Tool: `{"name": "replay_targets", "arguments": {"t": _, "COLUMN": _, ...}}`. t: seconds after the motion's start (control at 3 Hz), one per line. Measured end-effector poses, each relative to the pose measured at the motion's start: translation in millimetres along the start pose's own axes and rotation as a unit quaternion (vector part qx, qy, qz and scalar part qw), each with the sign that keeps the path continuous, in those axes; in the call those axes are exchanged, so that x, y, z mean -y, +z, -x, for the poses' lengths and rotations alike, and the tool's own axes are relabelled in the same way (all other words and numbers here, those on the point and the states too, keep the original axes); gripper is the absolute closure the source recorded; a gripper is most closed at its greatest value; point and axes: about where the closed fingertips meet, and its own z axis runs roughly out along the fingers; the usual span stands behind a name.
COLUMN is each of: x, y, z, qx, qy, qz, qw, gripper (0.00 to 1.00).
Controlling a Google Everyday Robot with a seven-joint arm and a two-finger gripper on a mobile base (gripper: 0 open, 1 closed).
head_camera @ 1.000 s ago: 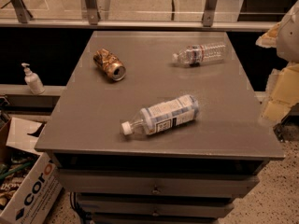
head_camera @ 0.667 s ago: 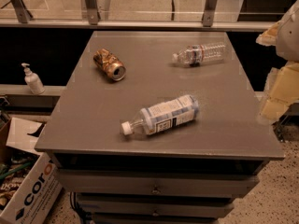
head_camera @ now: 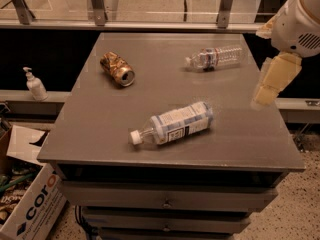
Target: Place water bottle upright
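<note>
The water bottle [head_camera: 215, 57] is small, slim, clear and ribbed, with a white cap and a narrow label band. It lies on its side at the far right of the grey table top [head_camera: 100, 129], cap pointing left. My gripper [head_camera: 272, 81] hangs at the right edge of the view, over the table's right edge. It is to the right of the water bottle, nearer to me, and apart from it. It holds nothing that I can see.
A larger bottle with a big white-and-blue label [head_camera: 172, 124] lies on its side near the front middle. A crushed gold can [head_camera: 117, 69] lies at the far left. A soap dispenser [head_camera: 35, 84] and a cardboard box [head_camera: 30, 204] stand left of the table.
My gripper has moved left and slightly up, in over the table's right edge. The bottles and the can have not moved.
</note>
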Motion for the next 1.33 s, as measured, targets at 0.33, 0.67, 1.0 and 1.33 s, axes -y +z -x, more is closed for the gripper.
{"name": "replay_targets", "arguments": {"t": 0.33, "x": 39.4, "y": 26.3, "z": 8.7, "qx": 0.023, "qy": -0.007, "qz": 0.003, "qw": 0.9997, "gripper": 0.0}}
{"name": "replay_targets", "arguments": {"t": 0.67, "x": 77.1, "y": 57.8, "z": 17.7, "qx": 0.043, "qy": -0.019, "qz": 0.01, "qw": 0.9988, "gripper": 0.0}}
{"name": "replay_targets", "arguments": {"t": 1.0, "x": 108.6, "y": 93.0, "z": 25.1, "qx": 0.056, "qy": -0.031, "qz": 0.021, "qw": 0.9978, "gripper": 0.0}}
{"name": "replay_targets", "arguments": {"t": 1.33, "x": 135.4, "y": 127.6, "z": 35.4, "qx": 0.069, "qy": -0.046, "qz": 0.026, "qw": 0.9962, "gripper": 0.0}}
